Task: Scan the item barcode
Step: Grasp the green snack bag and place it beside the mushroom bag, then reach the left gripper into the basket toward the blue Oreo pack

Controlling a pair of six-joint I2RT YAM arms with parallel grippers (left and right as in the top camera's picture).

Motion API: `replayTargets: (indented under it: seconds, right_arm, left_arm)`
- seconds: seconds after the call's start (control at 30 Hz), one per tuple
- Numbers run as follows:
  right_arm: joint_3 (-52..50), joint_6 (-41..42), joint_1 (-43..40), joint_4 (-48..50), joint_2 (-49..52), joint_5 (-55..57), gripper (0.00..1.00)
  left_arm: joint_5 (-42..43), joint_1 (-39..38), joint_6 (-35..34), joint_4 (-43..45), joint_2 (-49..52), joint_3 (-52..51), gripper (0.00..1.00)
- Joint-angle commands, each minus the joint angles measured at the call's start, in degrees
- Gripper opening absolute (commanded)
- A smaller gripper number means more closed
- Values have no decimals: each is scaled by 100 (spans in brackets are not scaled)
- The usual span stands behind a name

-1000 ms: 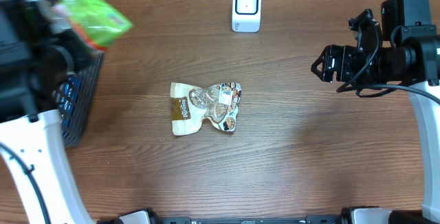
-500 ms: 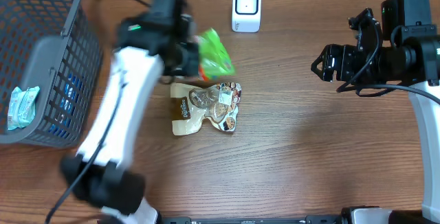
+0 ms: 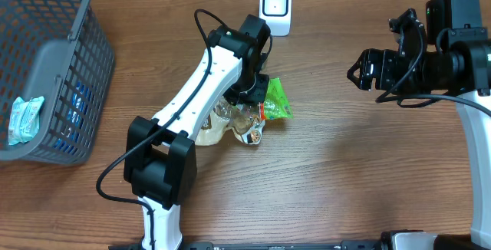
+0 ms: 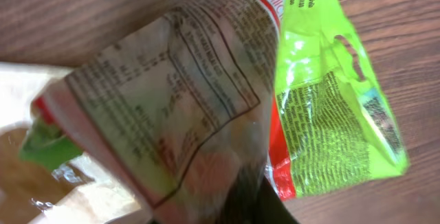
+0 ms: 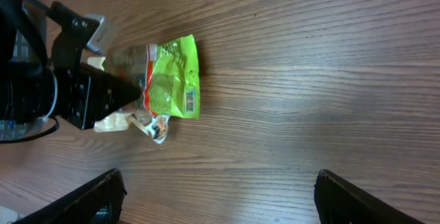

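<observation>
A bright green snack packet (image 3: 276, 106) with a red band lies on the wooden table, its near end between the fingers of my left gripper (image 3: 258, 97), which is starting to open. In the left wrist view the packet (image 4: 330, 107) fills the frame with its printed back panel up, and one dark finger (image 4: 275, 207) shows under it. A barcode shows on the packet's green end. The white scanner (image 3: 275, 8) stands at the back edge, beyond the left arm. My right gripper (image 3: 357, 74) hangs open at the right, well away from the packet (image 5: 172, 76).
A tan and brown snack pouch (image 3: 205, 126) lies partly under the left arm and touches the green packet. A grey mesh basket (image 3: 54, 58) at the far left holds a pale wrapped pack (image 3: 23, 120) and a blue item (image 3: 77, 100).
The left arm has swung from the basket to the middle of the table, bringing the green packet down beside the tan pouch. The right arm has not moved.
</observation>
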Motion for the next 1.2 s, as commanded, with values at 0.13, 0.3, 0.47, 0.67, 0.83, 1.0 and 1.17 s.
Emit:
replayTargets:
  seconds: [0.13, 0.3, 0.47, 0.67, 0.83, 1.0, 1.17]
  right_arm:
    - [118, 4, 17, 61, -35, -33, 89]
    - [116, 4, 17, 61, -35, -33, 89]
    - [118, 4, 17, 39, -35, -33, 89]
    - [118, 2, 17, 13, -35, -33, 89]
    - [116, 2, 17, 17, -35, -33, 89]
    - [105, 2, 17, 17, -35, -33, 89]
    - [28, -20, 17, 42, -11, -28, 89]
  left_arm:
    - [96, 256, 42, -1001, -44, 734, 70]
    - [92, 531, 485, -2006, -44, 2000, 72]
    - [52, 997, 695, -2441, -111, 3786, 72]
    - [-275, 2216, 433, -2441, -551, 5206, 70]
    - [-385, 3650, 387, -2441, -1198, 5134, 64]
    - [-973, 5160, 304, -2441, -1379, 4988, 73]
    - [-857, 6262, 94, -2439, -1108, 4382, 73]
